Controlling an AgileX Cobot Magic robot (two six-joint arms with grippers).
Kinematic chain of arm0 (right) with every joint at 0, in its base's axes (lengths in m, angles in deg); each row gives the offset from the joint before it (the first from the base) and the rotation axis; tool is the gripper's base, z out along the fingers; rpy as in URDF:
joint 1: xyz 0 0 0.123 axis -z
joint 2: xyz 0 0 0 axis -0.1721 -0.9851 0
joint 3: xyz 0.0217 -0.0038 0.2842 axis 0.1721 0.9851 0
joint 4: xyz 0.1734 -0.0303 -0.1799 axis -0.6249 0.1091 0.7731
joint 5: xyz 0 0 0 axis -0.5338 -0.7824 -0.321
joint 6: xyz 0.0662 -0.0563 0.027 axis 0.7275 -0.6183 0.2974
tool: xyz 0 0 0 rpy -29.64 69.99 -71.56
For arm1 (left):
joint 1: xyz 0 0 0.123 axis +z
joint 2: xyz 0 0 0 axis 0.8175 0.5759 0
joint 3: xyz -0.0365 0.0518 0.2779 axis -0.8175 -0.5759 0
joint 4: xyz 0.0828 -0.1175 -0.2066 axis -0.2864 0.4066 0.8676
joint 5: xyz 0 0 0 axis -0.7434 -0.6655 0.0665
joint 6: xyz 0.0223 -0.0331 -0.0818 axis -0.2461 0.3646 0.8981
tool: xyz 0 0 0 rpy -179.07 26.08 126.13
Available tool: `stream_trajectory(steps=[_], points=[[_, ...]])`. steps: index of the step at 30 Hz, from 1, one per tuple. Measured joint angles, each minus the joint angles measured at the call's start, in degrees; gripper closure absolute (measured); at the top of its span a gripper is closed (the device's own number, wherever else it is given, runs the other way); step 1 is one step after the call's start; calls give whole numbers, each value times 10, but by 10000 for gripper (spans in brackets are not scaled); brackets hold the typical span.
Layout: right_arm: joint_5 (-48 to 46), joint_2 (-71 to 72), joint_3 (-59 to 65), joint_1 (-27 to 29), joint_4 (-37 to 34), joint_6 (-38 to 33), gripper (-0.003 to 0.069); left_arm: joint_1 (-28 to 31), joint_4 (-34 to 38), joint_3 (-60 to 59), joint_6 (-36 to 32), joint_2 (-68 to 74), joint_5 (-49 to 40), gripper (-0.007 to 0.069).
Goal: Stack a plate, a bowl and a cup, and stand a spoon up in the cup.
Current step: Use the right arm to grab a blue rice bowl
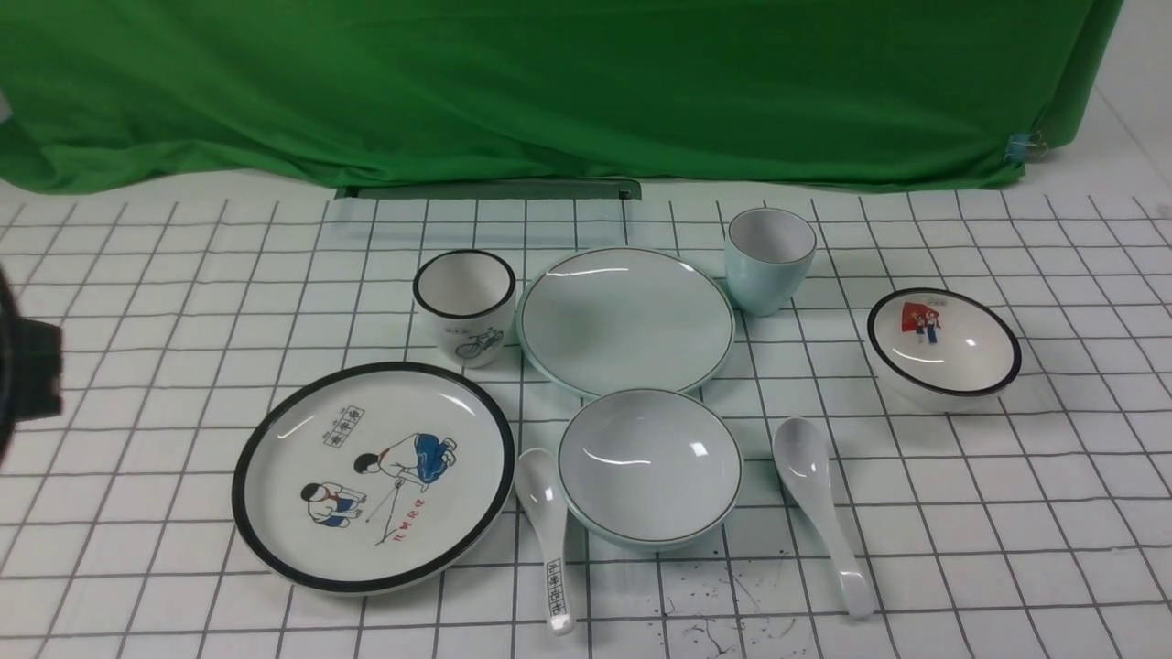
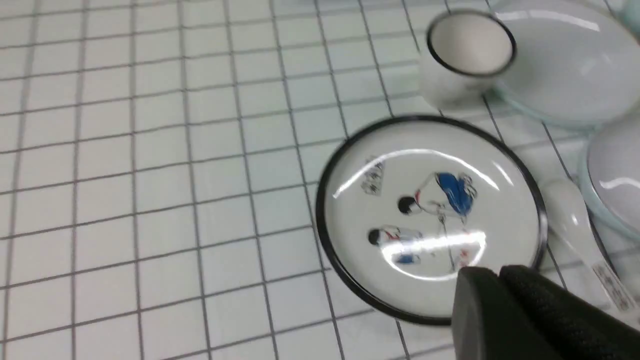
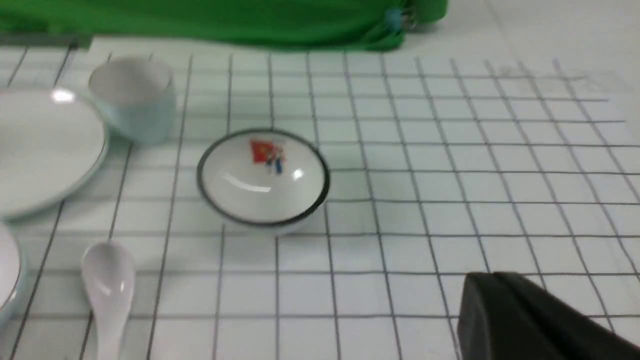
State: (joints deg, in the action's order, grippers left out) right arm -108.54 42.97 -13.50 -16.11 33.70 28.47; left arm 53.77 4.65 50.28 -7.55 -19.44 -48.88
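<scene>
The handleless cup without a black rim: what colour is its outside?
Pale blue-green, with a whitish inside. The cup shows best in the front view.

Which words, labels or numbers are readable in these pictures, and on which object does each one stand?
No text can be quoted with certainty.
Cartoon plate: black boxed characters and red characters, too small to read.
Marked spoon: black characters on its handle, too small to read.
No numbers or brands seen.

Front view: the left arm (image 1: 27, 375) is cut off by the frame edge and blurred. Left wrist view: blurred throughout; the plate (image 2: 575, 65) and bowl (image 2: 620, 170) are cropped. Right wrist view: the spoon (image 3: 107, 285) handle and the right gripper (image 3: 492, 280) are cropped.
</scene>
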Motion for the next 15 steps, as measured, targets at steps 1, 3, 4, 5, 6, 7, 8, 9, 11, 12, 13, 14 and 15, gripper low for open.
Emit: stream_trajectory(steps=[1, 3, 4, 5, 6, 7, 8, 9, 11, 12, 13, 14, 15], points=[[-29, -23, -15, -20, 0, -11, 648, -23, -7, 9, -5, 19, -13, 634], [-68, -60, -43, -62, -1, -33, 648, -61, -15, 18, -11, 48, -28, 634], [-96, -92, -56, -97, -1, -44, 648, -88, -19, 22, -12, 68, -34, 634], [-108, -111, -63, -116, -2, -47, 648, -109, -20, 23, -14, 81, -37, 634], [-119, -135, -68, -138, -2, -51, 648, -128, -20, 23, -16, 96, -37, 634], [-121, -140, -69, -143, -2, -52, 648, -128, -20, 23, -17, 99, -37, 634], [-130, -174, -73, -170, -2, -57, 648, -157, -22, 23, -19, 118, -37, 634], [-133, -198, -74, -186, -5, -58, 648, -173, -22, 23, -21, 130, -34, 634], [-137, -245, -79, -207, -16, -60, 648, -200, -23, 23, -23, 149, -26, 634], [-141, -264, -85, -210, -24, -63, 648, -209, -23, 23, -23, 156, -20, 634], [-145, -295, -95, -211, -38, -73, 648, -221, -23, 23, -26, 163, -10, 634], [-147, -311, -103, -210, -52, -81, 648, -229, -23, 23, -28, 166, -6, 634], [-147, -330, -116, -207, -69, -94, 648, -235, -23, 23, -30, 168, 0, 634]])
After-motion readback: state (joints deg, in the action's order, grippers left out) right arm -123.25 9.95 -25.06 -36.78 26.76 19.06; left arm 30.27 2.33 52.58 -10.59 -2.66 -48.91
